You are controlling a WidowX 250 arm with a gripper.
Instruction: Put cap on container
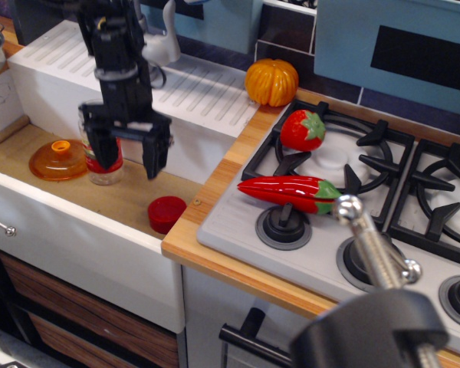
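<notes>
Cap [166, 213] lies on sink floor [123, 195], near right corner, off the container [103, 162]. Container upright, just right of orange lid [58, 159]. Pincer [128, 157] hangs with jaws spread, holding nothing, left finger in front of container. Chili [291, 192] on stove [345, 207].

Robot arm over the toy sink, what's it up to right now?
The gripper hangs open and empty over the wooden sink floor, in front of the clear jar. The red cap lies loose near the counter edge, not on the jar. An orange domed lid sits left of the jar.
</notes>
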